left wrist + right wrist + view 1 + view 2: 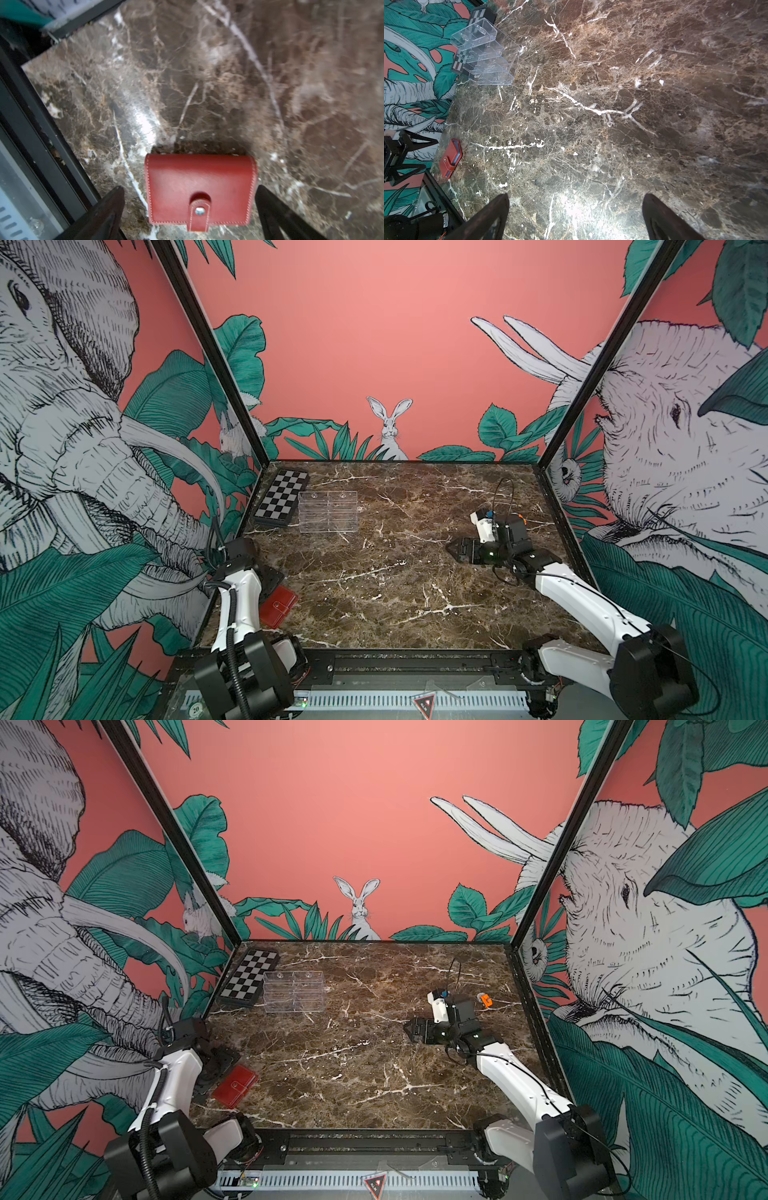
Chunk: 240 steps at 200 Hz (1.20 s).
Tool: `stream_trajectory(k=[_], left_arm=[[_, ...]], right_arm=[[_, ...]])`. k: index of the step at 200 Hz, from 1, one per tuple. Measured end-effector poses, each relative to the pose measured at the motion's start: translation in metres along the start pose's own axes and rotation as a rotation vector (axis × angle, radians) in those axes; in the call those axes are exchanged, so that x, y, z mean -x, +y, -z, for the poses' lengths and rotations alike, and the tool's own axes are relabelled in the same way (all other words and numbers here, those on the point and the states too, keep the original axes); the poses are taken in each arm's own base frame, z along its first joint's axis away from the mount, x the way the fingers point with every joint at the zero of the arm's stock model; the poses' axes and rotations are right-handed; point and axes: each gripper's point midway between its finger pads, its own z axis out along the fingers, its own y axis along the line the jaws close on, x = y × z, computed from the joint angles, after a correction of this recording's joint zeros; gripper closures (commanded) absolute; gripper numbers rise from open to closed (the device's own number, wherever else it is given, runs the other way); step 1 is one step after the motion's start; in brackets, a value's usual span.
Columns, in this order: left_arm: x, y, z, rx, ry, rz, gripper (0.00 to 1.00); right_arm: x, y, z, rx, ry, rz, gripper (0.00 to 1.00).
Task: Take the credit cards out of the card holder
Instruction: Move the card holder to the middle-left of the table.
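Evidently lined up for a grasp, the left gripper (190, 188) hangs over the snapped-shut holder (200, 191) at the table's (395, 572) near left, fingers (112, 207) spread either side, cards hidden inside, while the right gripper (576, 196) waits, likewise spread, at the right.

card holder (280, 608) partly hidden behind left arm (239, 605); credit cards unseen, perhaps inside

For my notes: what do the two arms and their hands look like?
The left arm and right arm have white shells with black joints. A ribbed black hose runs along the left one, and a thin black cable along the right. The left hand and right hand have dark, tapering fingers.
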Motion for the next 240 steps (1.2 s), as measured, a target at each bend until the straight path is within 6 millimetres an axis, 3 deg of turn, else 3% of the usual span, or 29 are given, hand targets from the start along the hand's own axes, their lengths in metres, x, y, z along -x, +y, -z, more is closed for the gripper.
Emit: stream_trajectory(k=[99,131,159,183,240], left_arm=[[-0.015,0.0,-0.034,-0.094,0.051,0.056,0.01],[-0.012,-0.011,-0.035,-0.164,0.041,0.05,0.1],[-0.01,-0.032,-0.031,-0.301,0.016,0.045,0.21],[-0.019,-0.049,-0.025,-0.42,0.013,0.036,0.23],[-0.075,-0.104,-0.005,-0.675,0.104,-0.08,0.29]], right_arm=[[-0.007,-0.003,-0.001,-0.012,0.029,-0.01,0.02],[-0.01,-0.005,-0.003,-0.017,0.042,-0.016,0.02],[-0.009,-0.005,-0.003,-0.017,0.043,-0.016,0.02],[-0.006,-0.005,-0.005,-0.017,0.045,-0.018,0.02],[0.001,-0.002,-0.024,0.011,0.061,-0.046,0.02]])
